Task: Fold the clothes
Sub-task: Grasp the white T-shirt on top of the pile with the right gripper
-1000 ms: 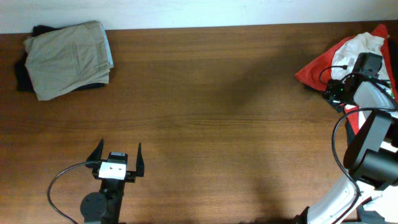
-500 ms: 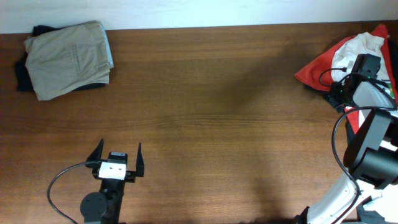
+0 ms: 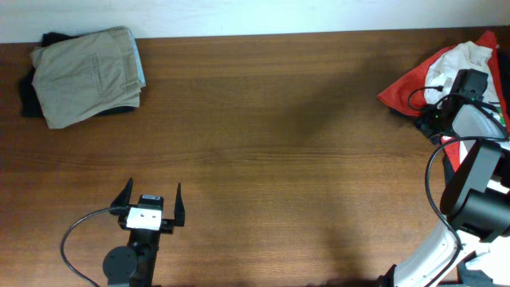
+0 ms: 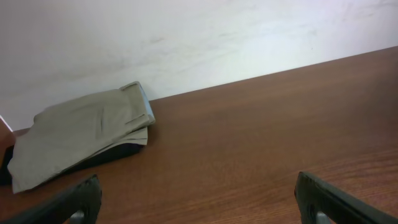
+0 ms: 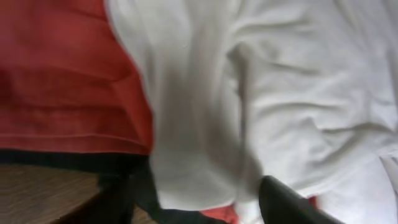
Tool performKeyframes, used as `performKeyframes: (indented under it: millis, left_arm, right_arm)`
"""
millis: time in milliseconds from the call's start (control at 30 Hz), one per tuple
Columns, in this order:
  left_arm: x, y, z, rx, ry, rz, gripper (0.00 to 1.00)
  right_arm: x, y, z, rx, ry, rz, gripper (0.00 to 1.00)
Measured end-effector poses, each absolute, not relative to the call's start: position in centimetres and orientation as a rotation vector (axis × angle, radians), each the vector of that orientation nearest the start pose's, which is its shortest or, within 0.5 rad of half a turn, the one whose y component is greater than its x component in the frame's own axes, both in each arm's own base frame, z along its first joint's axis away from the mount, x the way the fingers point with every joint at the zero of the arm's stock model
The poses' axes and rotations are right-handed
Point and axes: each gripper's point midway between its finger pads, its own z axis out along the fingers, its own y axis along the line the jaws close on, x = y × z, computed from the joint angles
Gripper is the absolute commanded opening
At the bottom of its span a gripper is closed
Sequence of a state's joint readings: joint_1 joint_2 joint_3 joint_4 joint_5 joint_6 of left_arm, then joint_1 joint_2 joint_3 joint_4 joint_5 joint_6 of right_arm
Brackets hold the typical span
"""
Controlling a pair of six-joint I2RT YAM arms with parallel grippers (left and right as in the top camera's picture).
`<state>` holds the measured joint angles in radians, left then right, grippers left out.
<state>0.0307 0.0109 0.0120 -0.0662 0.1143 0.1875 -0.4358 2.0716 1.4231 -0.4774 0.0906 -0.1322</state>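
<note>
A pile of clothes lies at the table's right edge: a white shirt (image 3: 468,56) on top of a red garment (image 3: 405,88). My right gripper (image 3: 443,108) is down in this pile. In the right wrist view its fingers (image 5: 199,186) are apart, with the white shirt (image 5: 267,93) bulging between them, the red garment (image 5: 62,74) to the left and a dark fabric edge below. My left gripper (image 3: 151,199) is open and empty over bare wood near the front edge; it also shows in the left wrist view (image 4: 199,199). The green patch shows at the pile's right edge.
A folded khaki garment (image 3: 88,76) lies on a dark garment (image 3: 30,100) at the back left corner; the khaki one also shows in the left wrist view (image 4: 81,134). A white wall runs behind the table's far edge.
My right gripper has stayed in place in the pile. The left arm and the folded stack have not moved.
</note>
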Motion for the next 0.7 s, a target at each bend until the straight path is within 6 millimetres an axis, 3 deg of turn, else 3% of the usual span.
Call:
performKeyframes:
  millis: [233, 533, 700]
  left_arm:
    - [24.57, -1.22, 16.07, 0.216, 1.622, 0.074, 0.99]
    - [24.57, -1.22, 16.07, 0.215, 1.622, 0.073, 0.99]
    - [24.57, -1.21, 16.07, 0.215, 1.622, 0.074, 0.99]
  right_arm:
    - [43.61, -21.29, 2.28, 0.428, 2.681, -0.244, 0.69]
    - [43.48, -21.66, 1.49, 0.436, 2.693, -0.271, 0.56]
    - [43.53, -21.78, 1.55, 0.442, 2.688, -0.278, 0.43]
